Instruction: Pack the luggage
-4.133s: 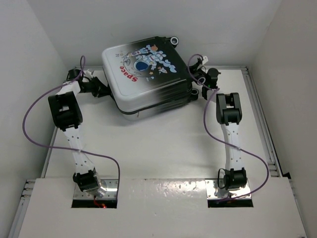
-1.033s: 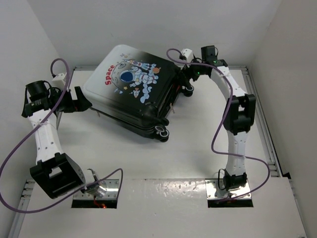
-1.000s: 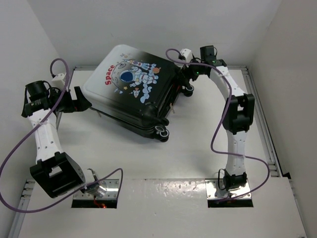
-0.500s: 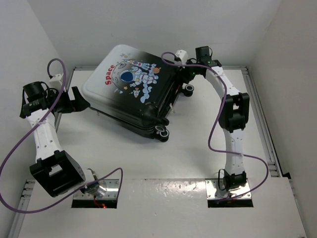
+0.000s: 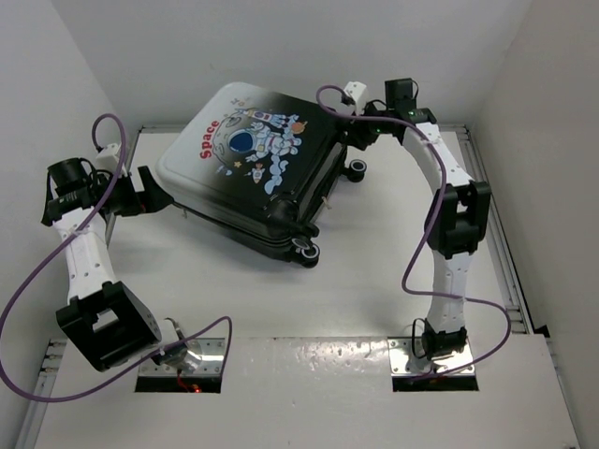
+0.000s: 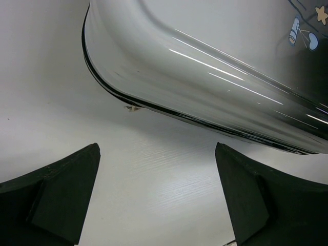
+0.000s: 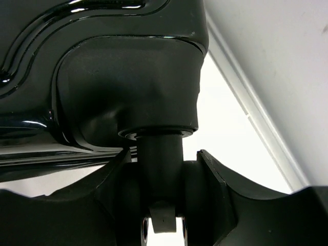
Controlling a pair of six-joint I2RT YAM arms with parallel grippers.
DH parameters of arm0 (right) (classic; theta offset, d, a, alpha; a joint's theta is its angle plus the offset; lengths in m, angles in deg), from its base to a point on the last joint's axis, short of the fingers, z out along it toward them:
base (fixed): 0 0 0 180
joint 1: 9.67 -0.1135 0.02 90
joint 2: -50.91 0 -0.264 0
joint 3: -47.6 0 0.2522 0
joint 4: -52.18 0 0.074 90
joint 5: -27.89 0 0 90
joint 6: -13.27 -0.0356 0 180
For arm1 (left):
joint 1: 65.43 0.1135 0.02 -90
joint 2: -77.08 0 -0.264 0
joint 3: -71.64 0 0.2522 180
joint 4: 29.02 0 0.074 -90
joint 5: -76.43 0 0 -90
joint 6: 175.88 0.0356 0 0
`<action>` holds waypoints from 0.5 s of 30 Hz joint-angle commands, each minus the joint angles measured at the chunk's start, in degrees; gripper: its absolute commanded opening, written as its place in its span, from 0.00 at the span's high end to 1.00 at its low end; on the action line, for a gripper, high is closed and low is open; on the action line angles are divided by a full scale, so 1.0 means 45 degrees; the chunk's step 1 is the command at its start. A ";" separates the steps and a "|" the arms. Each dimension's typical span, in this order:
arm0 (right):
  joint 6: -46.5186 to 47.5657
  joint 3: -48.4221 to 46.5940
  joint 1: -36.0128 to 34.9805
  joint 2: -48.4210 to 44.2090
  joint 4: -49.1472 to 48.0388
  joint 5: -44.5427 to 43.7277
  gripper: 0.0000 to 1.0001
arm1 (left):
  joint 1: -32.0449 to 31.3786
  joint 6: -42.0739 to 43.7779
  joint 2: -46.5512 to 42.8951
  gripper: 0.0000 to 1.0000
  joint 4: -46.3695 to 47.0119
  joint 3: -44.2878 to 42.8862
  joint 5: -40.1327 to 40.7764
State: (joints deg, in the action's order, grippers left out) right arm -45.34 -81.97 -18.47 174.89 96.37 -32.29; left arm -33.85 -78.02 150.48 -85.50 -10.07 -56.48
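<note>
– right claw (image 7: 163, 169) is closing in, now pinching a wheel (image 7: 160, 146) of the luggage (image 5: 253, 178) lying on the counter (image 5: 374, 271).
– left claw (image 6: 156, 189) is gaping nearby. wheel swivelling could be breaking that grip.

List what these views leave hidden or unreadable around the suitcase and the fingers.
Inside of the luggage: every view, the closed shell hides it.
Right gripper fingertips: top view, wrist and suitcase corner cover them.
Wheel under the caster stem: right wrist view, fingers and the bottom edge cut it off.
Pale tab below the shell seam: left wrist view, too small to identify.
</note>
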 commanded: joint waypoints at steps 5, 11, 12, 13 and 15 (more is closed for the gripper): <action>-0.0337 0.1788 0.0568 -0.1809 -0.2074 0.0072 1.00 | 0.0152 -0.0164 -0.0238 0.01 0.0431 0.0059 -0.0463; -0.0317 0.2182 0.0529 -0.1400 -0.2155 -0.0182 0.88 | 0.0152 -0.0164 -0.0121 0.01 0.0548 0.0059 -0.0346; -0.0356 0.2026 0.0491 -0.1322 -0.2154 -0.0202 0.80 | 0.0152 -0.0164 -0.0121 0.01 0.0548 0.0175 -0.0346; -0.0395 0.2005 0.0509 -0.1147 -0.2057 -0.0202 0.65 | 0.0152 -0.0280 -0.0121 0.01 0.0548 0.0176 -0.0191; -0.0706 0.1848 0.0490 -0.1087 -0.2347 -0.0202 0.53 | 0.0152 -0.0281 -0.0237 0.01 0.0548 0.0448 -0.0190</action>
State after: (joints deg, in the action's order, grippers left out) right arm -46.80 -71.28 -17.05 171.49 90.04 -31.94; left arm -33.85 -79.05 150.48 -84.30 -9.54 -56.70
